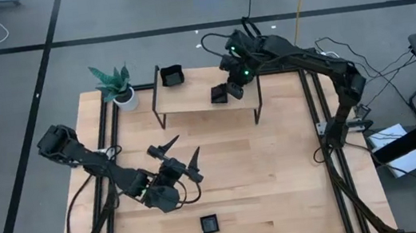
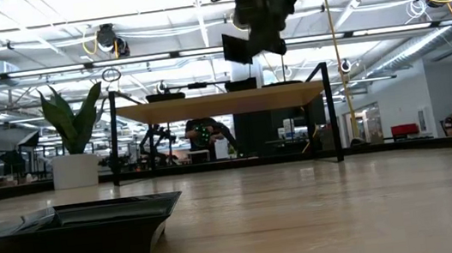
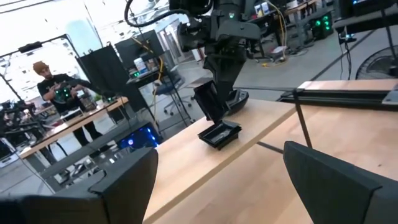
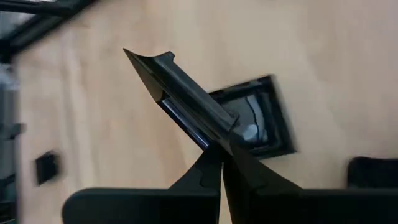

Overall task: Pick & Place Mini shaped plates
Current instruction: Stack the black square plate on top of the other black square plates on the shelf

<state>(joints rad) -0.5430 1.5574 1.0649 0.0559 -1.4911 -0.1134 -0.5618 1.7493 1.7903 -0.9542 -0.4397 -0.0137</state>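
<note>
A: Listing plates. One square plate [image 1: 209, 224] lying flat on the surface [image 1: 280, 171] near the front edge. One plate [image 1: 173, 76] sitting on the raised shelf [image 1: 206, 99] at its plant-side end. One more plate [image 4: 258, 127] resting on the shelf under the right arm.

B: Adding a fourth: held plate [image 4: 180, 99], hanging tilted on edge above the shelf, pinched by its rim in the right tool [image 4: 222, 152], fingers clamped together on it.

A: Left tool [image 1: 183, 157]?

B: Hovering over mid-surface, fingers spread wide apart, carrying nothing.

A: Handling notes?

B: Probably light and rigid, glossy, so likely slippery; possibly chipping if dropped. Judging the raised rim the best hold, one finger inside the lip and one outside, as with the held plate.

A: Gaps in the record?

B: Material not confirmable. Low view showing the front plate [image 2: 70, 232] only side-on, hiding its inside. Shelf top not visible from that height. Held plate partly covering the one beneath in the right wrist view. Potted plant [image 1: 115, 84] standing at the shelf corner, not counted.
</note>
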